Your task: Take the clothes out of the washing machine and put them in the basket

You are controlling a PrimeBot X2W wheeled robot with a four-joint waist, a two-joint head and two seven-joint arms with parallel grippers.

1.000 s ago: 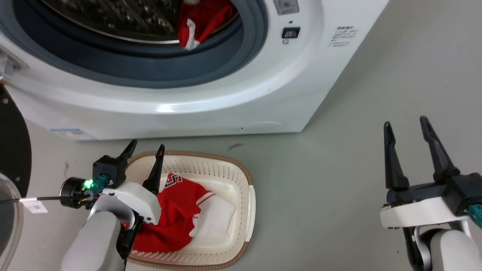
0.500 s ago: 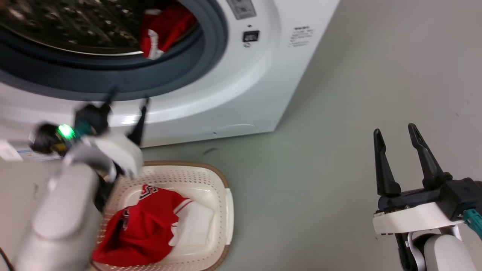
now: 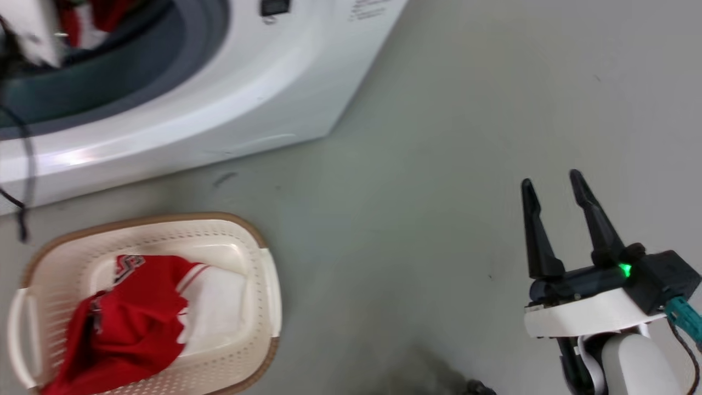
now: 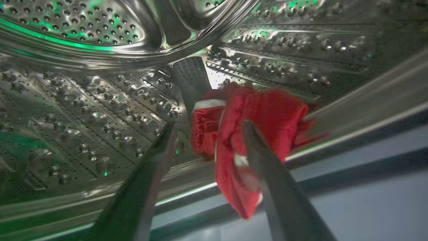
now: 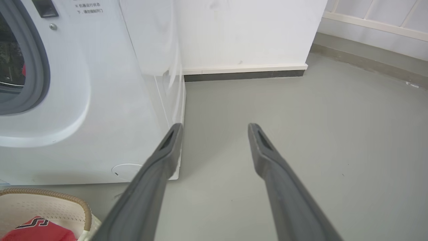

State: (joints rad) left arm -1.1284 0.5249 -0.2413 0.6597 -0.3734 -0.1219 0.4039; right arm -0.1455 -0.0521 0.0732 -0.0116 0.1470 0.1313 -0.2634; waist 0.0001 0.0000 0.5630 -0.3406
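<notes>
1. Head view: the right gripper [image 3: 550, 180] hovers over bare grey floor [image 3: 439, 137], its two dark fingers spread apart with nothing between them. The washing machine [image 3: 263, 82] stands well off to its left and ahead. The basket [image 3: 258, 247] sits on the floor far to its left, with a red jersey [image 3: 131, 323] heaped inside, white panel up. At the port, a blurred white part of the left arm [image 3: 33, 33] reaches in beside a second red jersey [image 3: 109, 11].

2. Left wrist view: the left gripper [image 4: 209, 124] is inside the steel drum [image 4: 83, 110], with its fingers parted. The second red jersey [image 4: 267, 110] lies bunched just beyond the tips. It fills the gap between them and spreads behind the right finger. Whether either finger touches the cloth cannot be told. A fold hangs over the drum lip toward the grey door seal [image 4: 367, 187], seen between the fingers. A drum paddle [image 4: 190, 77] rises just past the jersey.

3. Right wrist view: the right gripper [image 5: 215, 126] points along the floor [image 5: 301, 117] toward a white wall [image 5: 250, 30], its fingers wide apart and empty. The washing machine [image 5: 117, 83] stands to the left of the fingers. The basket [image 5: 67, 197] rim curves low at the left, near the left finger's base, with the red jersey [image 5: 36, 231] showing inside.
</notes>
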